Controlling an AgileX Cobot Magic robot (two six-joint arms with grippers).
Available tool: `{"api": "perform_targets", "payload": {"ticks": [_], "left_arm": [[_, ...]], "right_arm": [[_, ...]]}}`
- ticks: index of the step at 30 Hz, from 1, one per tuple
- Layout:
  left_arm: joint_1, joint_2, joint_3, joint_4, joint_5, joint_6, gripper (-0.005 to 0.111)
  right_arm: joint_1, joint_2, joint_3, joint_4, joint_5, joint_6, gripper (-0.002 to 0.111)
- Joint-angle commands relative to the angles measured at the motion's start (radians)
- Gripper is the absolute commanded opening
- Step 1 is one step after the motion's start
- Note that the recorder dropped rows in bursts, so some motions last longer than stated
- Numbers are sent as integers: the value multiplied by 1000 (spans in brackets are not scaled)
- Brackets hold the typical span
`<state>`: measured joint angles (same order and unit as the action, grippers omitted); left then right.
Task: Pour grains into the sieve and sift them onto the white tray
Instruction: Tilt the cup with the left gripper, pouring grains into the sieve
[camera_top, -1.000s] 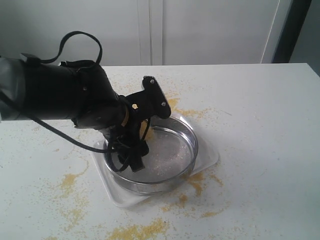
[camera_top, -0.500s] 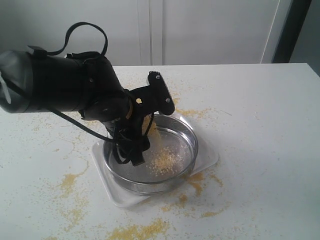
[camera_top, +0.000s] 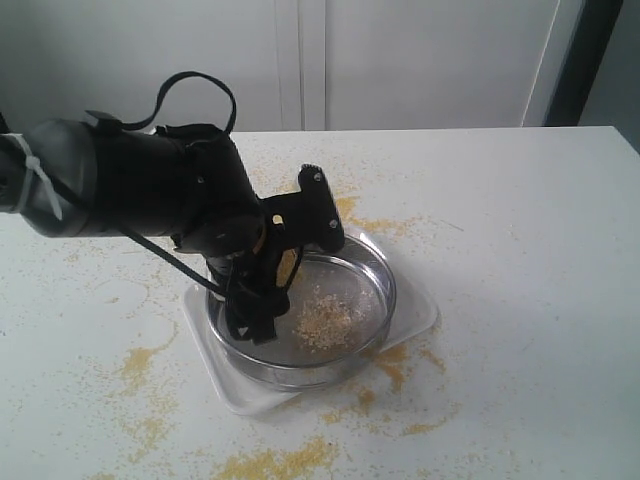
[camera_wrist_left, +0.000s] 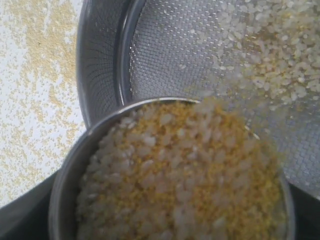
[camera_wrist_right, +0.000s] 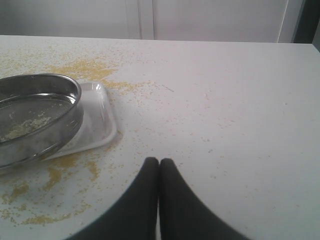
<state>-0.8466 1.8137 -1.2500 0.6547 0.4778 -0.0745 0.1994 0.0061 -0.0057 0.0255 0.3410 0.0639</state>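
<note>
A small round steel cup (camera_wrist_left: 64, 197) sits tilted. The flat white worktop (camera_top: 520, 250) ends at pale cabinet doors (camera_top: 400, 60), twelve o'clock.

A broad white table (camera_top: 520, 250) runs back to a straight far edge. Behind it stands a pale wall (camera_top: 420, 60) of flat panels, split by narrow vertical seams (camera_top: 300, 60), with a dark upright strip (camera_top: 590, 60) at the right. The light is soft and even, and shadows are faint.

Little heap of yellowish-white grains (camera_top: 325, 318) on the mesh of the round steel sieve (camera_top: 360, 285), flat on the white tray (camera_top: 418, 312)
</note>
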Motion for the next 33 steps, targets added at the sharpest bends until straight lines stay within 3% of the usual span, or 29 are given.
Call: {"api": "perform_targets", "payload": {"ticks": [1,33], "left_arm": [[-4,1,-10,44,4,-4,0],[-4,11,-32,107,17,57,0]], "right_arm": [[-5,-6,6,4,-6,1,0],[-5,-6,6,4,-6,1,0]]}}
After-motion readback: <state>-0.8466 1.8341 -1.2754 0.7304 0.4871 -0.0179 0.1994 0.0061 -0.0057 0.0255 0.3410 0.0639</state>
